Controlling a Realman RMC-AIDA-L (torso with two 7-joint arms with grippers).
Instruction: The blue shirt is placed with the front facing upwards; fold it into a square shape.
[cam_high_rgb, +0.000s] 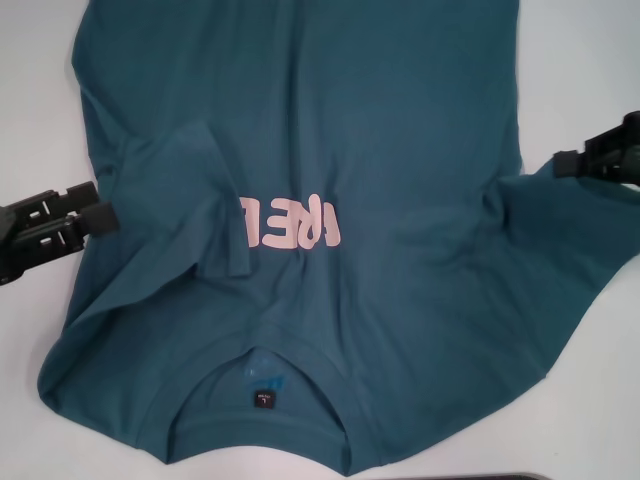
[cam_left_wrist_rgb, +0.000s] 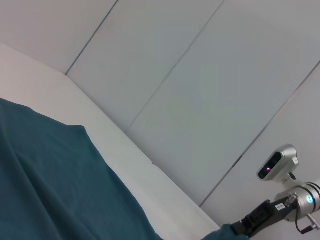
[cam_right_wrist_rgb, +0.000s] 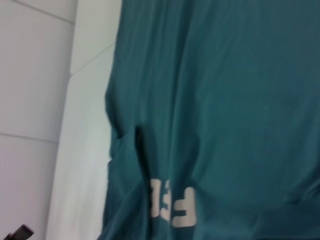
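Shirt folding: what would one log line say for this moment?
shirt: front up, left sleeve folded in | left gripper: at left edge | right gripper: at right sleeve | table

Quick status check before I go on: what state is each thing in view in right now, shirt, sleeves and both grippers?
Dark teal-blue cotton T-shirt: spread front up on the white table, collar nearest the robot, not yet square.
Sleeve on the robot's left: folded inward over the chest, covering part of the pale pink lettering.
Sleeve on the robot's right: spread outward, wrinkled.
Left gripper: at the shirt's left edge.
Right gripper: at the right sleeve.
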